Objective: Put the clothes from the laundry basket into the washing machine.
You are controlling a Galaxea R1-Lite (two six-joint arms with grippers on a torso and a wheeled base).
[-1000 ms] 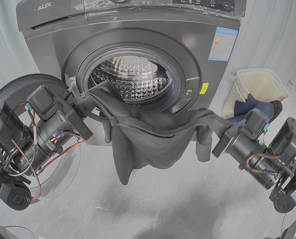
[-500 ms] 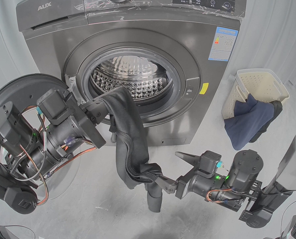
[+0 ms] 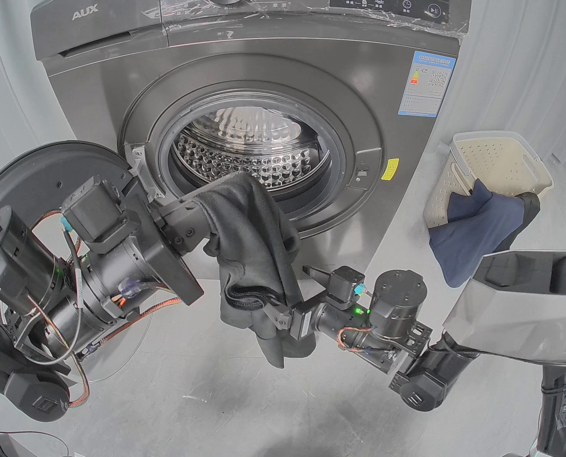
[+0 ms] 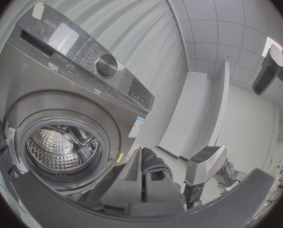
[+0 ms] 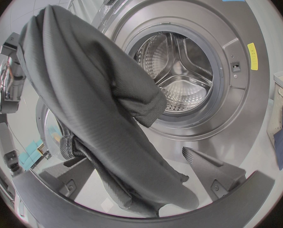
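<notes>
One dark grey knit garment hangs bunched before the washing machine opening; left gripper clamps its top, right gripper spread open at its lower folds. Left wrist: cloth pinched in closed jaws. Right wrist: ribbed hem draped over one jaw.

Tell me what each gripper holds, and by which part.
The left gripper is shut on the dark grey garment at its top fold. The right gripper has open jaws; the lower part only drapes over one.
</notes>
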